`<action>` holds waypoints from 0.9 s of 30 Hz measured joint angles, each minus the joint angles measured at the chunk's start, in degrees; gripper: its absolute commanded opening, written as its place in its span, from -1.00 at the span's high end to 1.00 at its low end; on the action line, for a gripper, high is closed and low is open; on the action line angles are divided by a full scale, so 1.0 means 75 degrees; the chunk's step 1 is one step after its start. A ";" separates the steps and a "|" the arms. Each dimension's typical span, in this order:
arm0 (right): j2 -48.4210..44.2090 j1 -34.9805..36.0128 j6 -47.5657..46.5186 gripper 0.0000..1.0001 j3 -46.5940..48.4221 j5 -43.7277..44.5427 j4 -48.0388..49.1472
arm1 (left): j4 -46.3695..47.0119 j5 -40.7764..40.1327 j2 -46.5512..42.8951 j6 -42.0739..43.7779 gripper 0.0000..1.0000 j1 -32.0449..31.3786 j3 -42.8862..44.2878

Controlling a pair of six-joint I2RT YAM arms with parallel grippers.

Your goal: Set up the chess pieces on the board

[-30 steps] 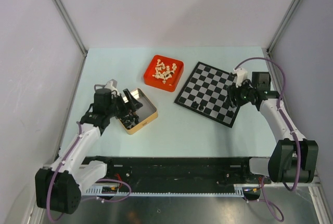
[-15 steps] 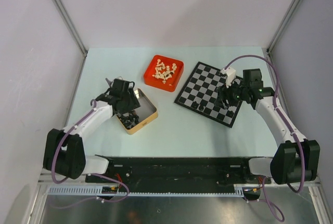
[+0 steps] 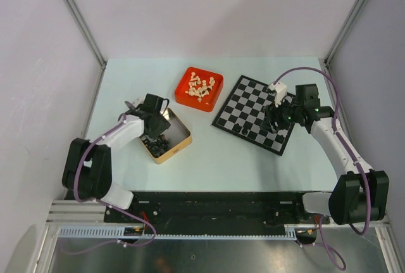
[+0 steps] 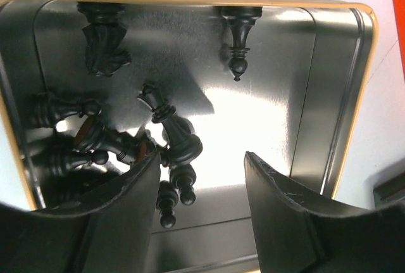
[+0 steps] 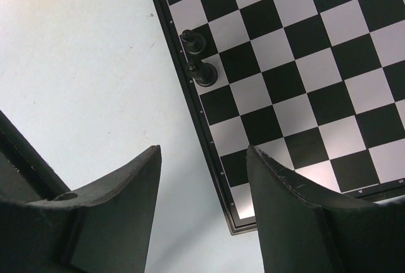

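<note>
From above, the left gripper (image 3: 156,113) hangs over the gold-rimmed tin (image 3: 180,141) at centre left, where most of the black chess pieces (image 3: 158,141) lie in a heap. Whether its claw is spread cannot be told from here. Just right of the tin's upper end sits the red tray (image 3: 181,92) holding the cream pieces (image 3: 199,87). Right of the tray lies the board (image 3: 253,105), turned at an angle, with two black pieces (image 3: 239,130) standing side by side at its lower left edge. The right gripper (image 3: 273,123) hovers over the board's lower right part. In the left wrist view the left gripper (image 4: 202,162) has its fingers (image 4: 120,222) spread inside the tin (image 4: 329,95) and pinches nothing. Black chess pieces (image 4: 95,140) lie toppled at the lower left, and a few of them (image 4: 174,187) rest in the gap close to the left finger. One more lies at the upper left and another at the top centre. In the right wrist view the right gripper (image 5: 204,152) is spread and holds nothing, above the board's (image 5: 304,95) lower left border and the pale table (image 5: 95,64). The two black pieces (image 5: 202,73) stand upright on neighbouring edge squares at the upper centre.
</note>
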 measured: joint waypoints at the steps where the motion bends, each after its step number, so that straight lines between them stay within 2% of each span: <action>1: 0.0000 -0.0006 0.0000 -0.23 0.0000 -0.0003 0.0000 | 0.0003 0.0000 0.0111 -0.0044 -0.18 -0.0003 0.0058; 6: 0.0000 -0.0023 0.0006 -0.23 0.0000 -0.0006 -0.0003 | -0.0003 -0.0003 0.0562 -0.0172 0.02 -0.0032 0.0221; 21: 0.0003 -0.0117 0.0119 -0.23 0.0000 -0.0058 -0.0003 | -0.0015 -0.0131 0.1212 -0.0227 0.00 -0.0105 0.0391; 27: 0.0006 -0.0146 0.0125 -0.22 0.0000 -0.0058 -0.0003 | -0.0012 -0.0286 0.1274 -0.0201 0.30 -0.0105 0.0408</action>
